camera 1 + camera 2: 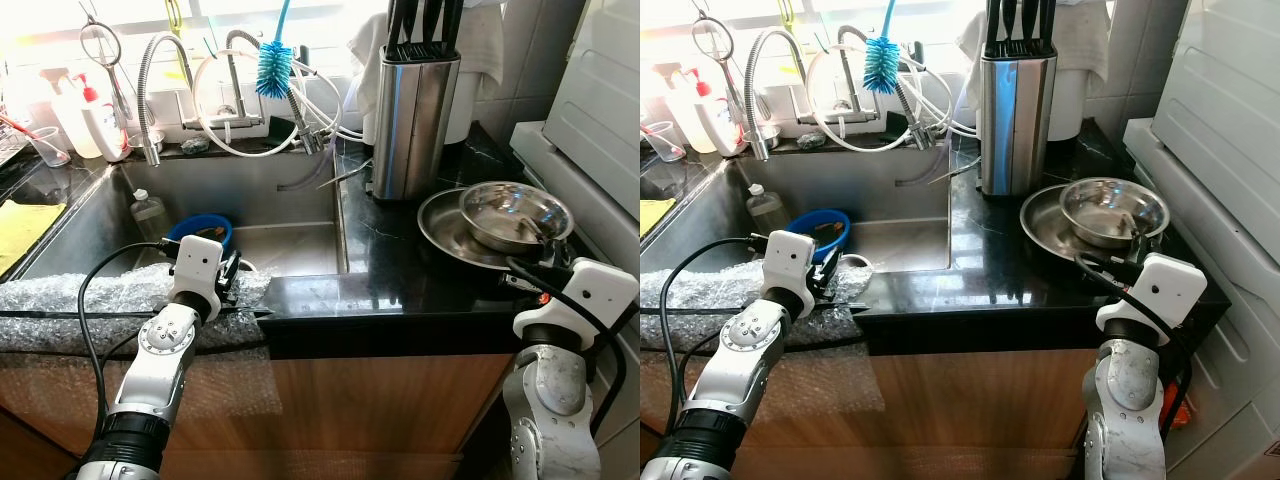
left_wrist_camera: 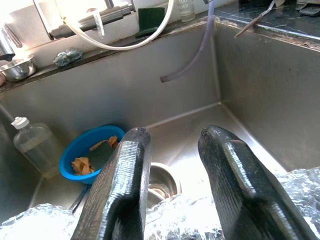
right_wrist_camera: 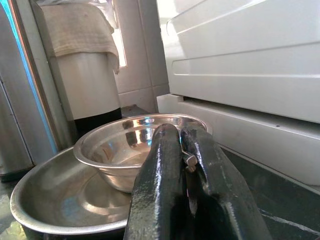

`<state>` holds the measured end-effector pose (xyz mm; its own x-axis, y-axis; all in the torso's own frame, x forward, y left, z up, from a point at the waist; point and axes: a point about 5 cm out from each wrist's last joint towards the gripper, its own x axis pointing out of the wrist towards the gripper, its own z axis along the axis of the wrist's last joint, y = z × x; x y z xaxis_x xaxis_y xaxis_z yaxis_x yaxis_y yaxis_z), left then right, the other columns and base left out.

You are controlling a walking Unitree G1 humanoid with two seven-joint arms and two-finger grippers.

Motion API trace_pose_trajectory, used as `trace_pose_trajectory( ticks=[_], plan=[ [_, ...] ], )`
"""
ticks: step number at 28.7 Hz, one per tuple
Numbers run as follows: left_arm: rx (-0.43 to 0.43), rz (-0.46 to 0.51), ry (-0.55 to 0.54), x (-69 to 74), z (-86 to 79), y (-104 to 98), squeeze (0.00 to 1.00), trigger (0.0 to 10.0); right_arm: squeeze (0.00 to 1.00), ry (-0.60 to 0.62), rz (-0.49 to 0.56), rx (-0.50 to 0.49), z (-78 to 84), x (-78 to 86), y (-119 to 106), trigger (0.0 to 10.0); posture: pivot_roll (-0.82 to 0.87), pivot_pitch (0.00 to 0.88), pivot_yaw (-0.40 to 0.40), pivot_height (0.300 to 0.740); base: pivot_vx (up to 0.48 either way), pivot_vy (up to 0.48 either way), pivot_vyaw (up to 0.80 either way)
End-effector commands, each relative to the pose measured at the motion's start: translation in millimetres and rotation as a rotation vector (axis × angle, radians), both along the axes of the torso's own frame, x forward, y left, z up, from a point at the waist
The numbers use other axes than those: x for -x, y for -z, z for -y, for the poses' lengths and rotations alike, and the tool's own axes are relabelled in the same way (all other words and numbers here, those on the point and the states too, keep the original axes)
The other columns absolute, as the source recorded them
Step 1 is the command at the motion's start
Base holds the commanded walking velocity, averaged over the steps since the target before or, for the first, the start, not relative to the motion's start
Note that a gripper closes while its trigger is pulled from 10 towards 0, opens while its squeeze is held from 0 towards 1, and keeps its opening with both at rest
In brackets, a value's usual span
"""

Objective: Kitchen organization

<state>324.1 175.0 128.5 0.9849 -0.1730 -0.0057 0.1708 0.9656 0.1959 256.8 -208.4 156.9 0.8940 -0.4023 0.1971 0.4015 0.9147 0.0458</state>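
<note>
Right pincer (image 3: 187,165) beside shiny steel bowl (image 3: 130,150)

A blue bowl (image 1: 205,229) sits in the grey steel sink (image 1: 260,190), with orange-brown scraps inside. The countertop (image 1: 400,270) is glossy black. Far back, a bottle brush (image 1: 272,68) has bright blue bristles. Silver bowls (image 1: 512,215) shine at right. A yellow cloth (image 1: 20,228) lies at far left. Clear bubble wrap (image 1: 60,300) glints white.
</note>
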Motion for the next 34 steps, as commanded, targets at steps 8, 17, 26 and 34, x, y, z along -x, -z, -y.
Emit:
trace_pose_trajectory(
  ticks=[8, 17, 26, 34],
  plan=[
    [-0.021, -0.026, -0.001, -0.2, 0.8, 5, 0.00, 10.0, 0.00, -0.121, 0.034, -0.022, -16.1, -8.9, -9, 0.0, -0.09, 0.000, 0.078, 0.740, 0.000, 0.000, 0.00],
    [-0.014, -0.024, -0.002, -1.9, 2.7, 5, 0.00, 10.0, 0.00, -0.287, 0.111, -0.051, -36.0, -8.7, -27, 10.0, -0.10, 0.000, 0.076, 0.740, 0.000, 0.000, 0.00],
    [-0.009, -0.021, 0.003, -2.5, 3.7, 5, 0.00, 10.0, 0.00, -0.252, 0.155, -0.045, -35.6, -4.1, -41, 10.0, -0.10, 0.000, 0.076, 0.740, 0.000, 0.000, 0.00],
    [-0.007, -0.019, 0.007, -2.6, 4.4, 4, 0.00, 10.0, 0.00, -0.604, 0.134, -0.106, -74.2, -5.1, -51, 10.0, -0.10, 0.000, 0.075, 0.740, 0.000, 0.000, 0.00]
  ],
)
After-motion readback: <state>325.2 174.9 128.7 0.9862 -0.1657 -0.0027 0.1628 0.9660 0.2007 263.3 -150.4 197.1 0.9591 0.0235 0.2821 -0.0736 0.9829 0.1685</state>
